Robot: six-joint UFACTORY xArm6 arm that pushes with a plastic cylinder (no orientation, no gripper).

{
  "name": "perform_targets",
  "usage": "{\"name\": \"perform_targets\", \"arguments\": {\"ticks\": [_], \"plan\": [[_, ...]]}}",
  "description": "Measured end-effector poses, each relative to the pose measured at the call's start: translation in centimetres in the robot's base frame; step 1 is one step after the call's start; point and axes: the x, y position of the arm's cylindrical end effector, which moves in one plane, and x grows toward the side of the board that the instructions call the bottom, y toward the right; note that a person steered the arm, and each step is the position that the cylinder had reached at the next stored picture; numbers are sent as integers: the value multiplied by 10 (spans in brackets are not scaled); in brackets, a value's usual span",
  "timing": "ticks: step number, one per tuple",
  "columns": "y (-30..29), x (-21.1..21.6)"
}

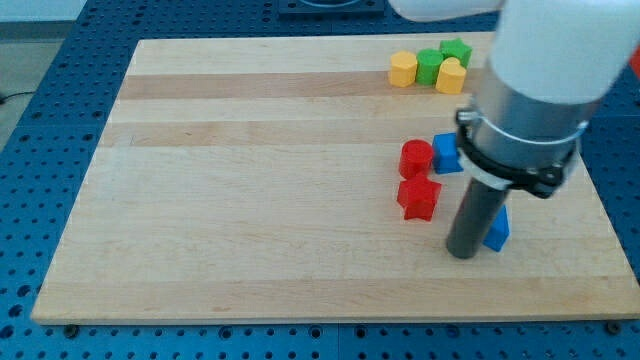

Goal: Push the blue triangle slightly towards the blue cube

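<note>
My tip [464, 254] rests on the board at the lower right. A blue block [497, 229], likely the triangle, sits just right of the rod, touching or almost touching it, partly hidden by it. A second blue block [446, 153], likely the cube, lies above it, next to a red cylinder [416, 157] and partly covered by the arm.
A red block [418, 198] lies below the red cylinder, left of my rod. At the top right are a yellow block [402, 69], a green cylinder [429, 66], another yellow block [450, 76] and a green block [456, 50]. The board's right edge [600, 200] is near.
</note>
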Motion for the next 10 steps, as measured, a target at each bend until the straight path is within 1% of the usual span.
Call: {"name": "perform_targets", "arguments": {"ticks": [1, 2, 3, 4, 5, 6, 7, 8, 10], "plan": [[15, 13], [36, 38], [63, 19], [10, 1], [-14, -19], [-15, -18], [10, 15], [31, 2], [23, -36]]}}
